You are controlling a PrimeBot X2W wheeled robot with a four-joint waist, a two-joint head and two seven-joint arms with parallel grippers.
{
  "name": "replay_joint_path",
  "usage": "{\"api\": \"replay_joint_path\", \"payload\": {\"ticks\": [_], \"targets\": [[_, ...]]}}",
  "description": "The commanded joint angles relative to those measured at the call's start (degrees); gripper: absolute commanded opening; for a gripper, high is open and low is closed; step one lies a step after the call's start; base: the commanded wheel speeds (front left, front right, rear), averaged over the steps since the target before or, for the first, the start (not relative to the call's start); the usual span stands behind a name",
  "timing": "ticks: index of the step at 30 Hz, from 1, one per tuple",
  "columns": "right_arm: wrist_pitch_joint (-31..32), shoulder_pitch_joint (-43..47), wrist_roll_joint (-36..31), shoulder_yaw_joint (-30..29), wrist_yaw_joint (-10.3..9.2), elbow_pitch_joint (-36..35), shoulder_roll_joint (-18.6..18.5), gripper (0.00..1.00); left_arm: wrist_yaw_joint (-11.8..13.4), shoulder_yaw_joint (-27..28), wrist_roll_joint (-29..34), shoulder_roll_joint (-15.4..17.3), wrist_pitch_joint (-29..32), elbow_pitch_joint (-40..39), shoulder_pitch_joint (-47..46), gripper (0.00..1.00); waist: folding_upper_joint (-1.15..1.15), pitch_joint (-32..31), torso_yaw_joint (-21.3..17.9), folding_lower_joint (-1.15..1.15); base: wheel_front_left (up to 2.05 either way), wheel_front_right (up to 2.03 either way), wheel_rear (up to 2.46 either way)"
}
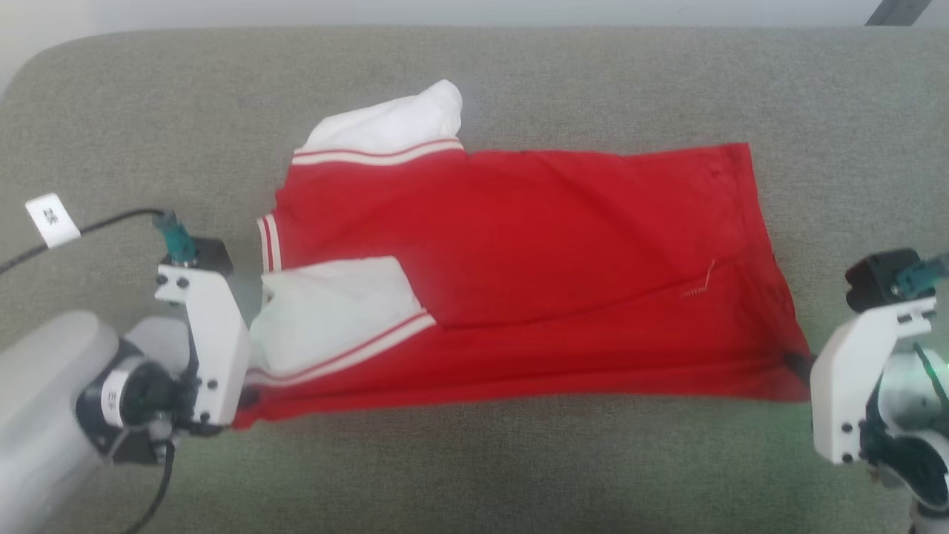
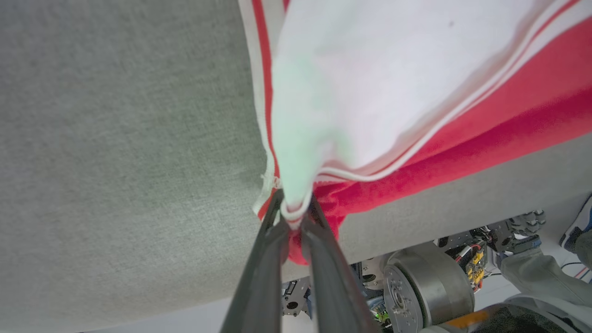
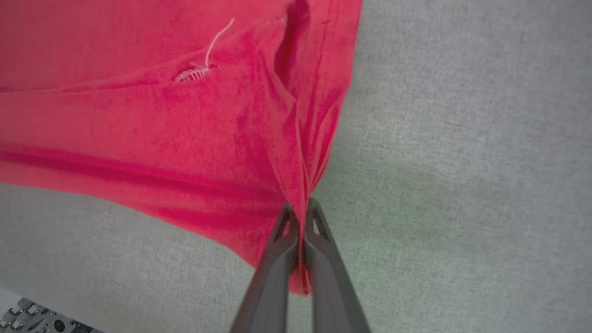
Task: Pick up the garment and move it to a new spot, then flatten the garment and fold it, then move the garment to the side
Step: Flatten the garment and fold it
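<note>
The jersey (image 1: 563, 245) lay spread across the middle of the bench (image 1: 474, 475). The left hand (image 2: 292, 217) was clamped on its 8 o'clock corner and the right hand (image 3: 303, 215) on its 4 o'clock corner. Flattening it probably called for tugging both evenly and pulling the near edge straight before letting go.

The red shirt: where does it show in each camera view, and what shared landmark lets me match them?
Head view: shirt spread across the middle of the grey surface.
Left wrist view: upper right, its white sleeve corner pinched in the left gripper.
Right wrist view: upper left to centre, its red corner pinched in the right gripper.
Shared landmark: the grey surface under the shirt.
</note>
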Motion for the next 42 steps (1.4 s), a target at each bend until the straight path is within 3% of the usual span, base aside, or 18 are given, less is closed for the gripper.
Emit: {"api": "replay_joint_path", "payload": {"ticks": [1, 7, 9, 10, 11, 12, 13, 14, 15, 21, 30, 34, 42], "targets": [[0.9, 1.8, 0.1, -0.6, -0.12, -1.3, -0.1, 0.00, 1.1, -0.3, 0.2, 1.0, 0.0, -1.9, 1.8, 0.00, 0.00, -0.1, 0.0, 0.00, 0.00, 0.00, 0.00], [1.4, 5.4, -0.4, -0.9, -0.12, -3.0, 1.5, 0.00, 2.8, -1.2, 0.2, 2.0, -1.3, -5.0, 5.3, 0.00, 0.00, 0.0, -0.2, 0.00, 0.00, 0.00, 0.00], [1.0, 6.1, -0.6, -0.6, -0.12, -2.4, 1.7, 0.00, 2.6, -1.6, 0.5, 1.4, -2.0, -4.5, 6.0, 0.12, 0.00, 0.1, -0.3, 0.00, 0.00, 0.00, 0.00], [0.5, 6.2, -0.7, -0.5, -0.12, -2.0, 1.9, 0.00, 2.3, -1.9, 0.9, 1.0, -2.4, -4.0, 6.3, 0.21, 0.00, 0.2, -0.3, 0.00, 0.00, 0.00, 0.00], [0.1, 6.1, -0.9, -0.3, -0.12, -1.5, 1.9, 0.00, 2.1, -2.1, 1.2, 0.6, -2.9, -3.4, 6.5, 0.44, 0.00, 0.3, -0.4, 0.00, 0.00, 0.00, 0.00], [-0.3, 6.1, -1.1, 0.0, -0.12, -1.1, 1.8, 0.11, 2.0, -2.2, 1.4, 0.1, -3.2, -2.7, 6.5, 0.75, 0.00, 0.3, -0.5, 0.00, 0.00, 0.00, 0.00], [-1.0, 5.9, -1.2, 0.0, -0.12, -0.6, 2.0, 0.35, 1.6, -2.4, 1.6, -0.4, -3.4, -2.0, 6.5, 1.00, 0.00, 0.4, -0.5, 0.00, 0.00, 0.00, 0.00], [-1.5, 5.6, -1.2, 0.1, -0.12, 0.0, 2.1, 0.58, 1.6, -2.3, 1.1, -0.8, -3.4, -1.2, 6.7, 1.00, 0.00, 0.4, -0.6, 0.00, 0.00, 0.00, 0.00], [-1.9, 5.4, -1.4, 0.3, -0.12, 0.5, 2.1, 1.00, 1.5, -2.2, 0.7, -1.2, -3.6, -0.5, 6.8, 1.00, 0.00, 0.4, -0.6, 0.00, 0.00, 0.00, 0.00], [-3.5, 4.1, -1.4, 0.0, -0.12, 1.3, 2.9, 1.00, 1.3, -1.2, 0.6, -1.1, -3.2, 0.6, 4.8, 1.00, 0.00, 0.4, -1.1, 0.00, 0.00, 0.00, 0.00], [-11.1, 1.3, -1.1, -2.4, -0.11, -3.8, 4.9, 1.00, 3.3, 3.0, 0.9, 3.7, -0.3, -3.9, -2.8, 1.00, 0.00, 1.4, -3.1, 0.00, 0.00, 0.00, 0.00], [-20.5, -1.0, -2.1, -1.6, -0.08, -6.6, 5.5, 1.00, 2.0, 5.3, 2.8, 3.7, -1.9, -3.4, -7.6, 1.00, 0.00, 3.1, -4.8, 0.00, 0.00, 0.00, 0.00], [-47.0, -5.2, -6.5, 2.0, -0.08, -6.2, 7.5, 1.00, -5.0, 8.1, 8.2, 1.1, -10.5, 6.5, -16.4, 1.00, 0.00, 7.4, -9.8, 0.00, 0.00, 0.00, 0.00]]}}
